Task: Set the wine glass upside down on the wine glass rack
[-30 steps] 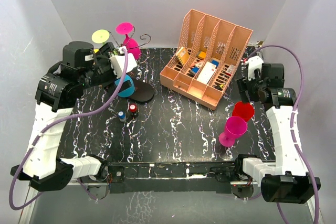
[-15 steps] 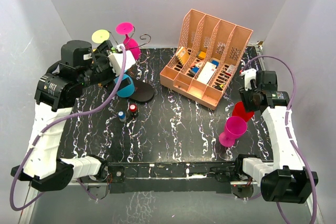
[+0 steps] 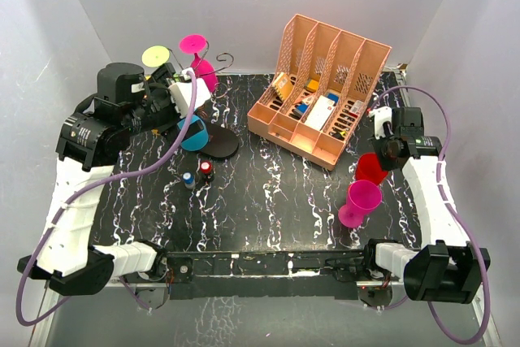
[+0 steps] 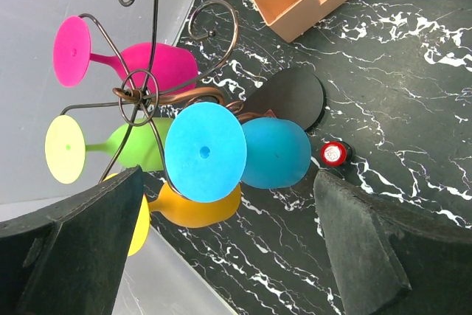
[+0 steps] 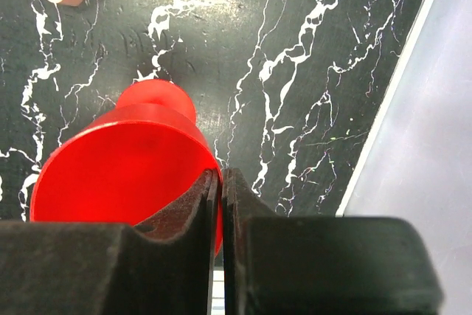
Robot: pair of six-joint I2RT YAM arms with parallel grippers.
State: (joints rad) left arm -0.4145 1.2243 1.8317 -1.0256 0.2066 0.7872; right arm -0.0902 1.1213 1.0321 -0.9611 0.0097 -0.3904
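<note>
A red wine glass (image 5: 125,160) stands upright on the black marble table at the right (image 3: 372,170). My right gripper (image 5: 221,175) is shut on its rim, one finger inside the bowl and one outside. A magenta wine glass (image 3: 361,201) stands just in front of it. The wine glass rack (image 4: 140,95), a dark wire tree on a black oval base (image 3: 219,145), holds magenta, green, blue and orange glasses upside down. My left gripper (image 4: 228,182) hangs open beside the rack with nothing between its fingers.
A peach slotted organiser (image 3: 325,87) filled with small items stands at the back centre-right. Two small bottles, one with a red cap (image 3: 206,167) and one blue (image 3: 188,179), stand in front of the rack base. White walls close in on three sides.
My right gripper came down and left onto the red glass and closed on its rim. The left arm has hardly moved.
</note>
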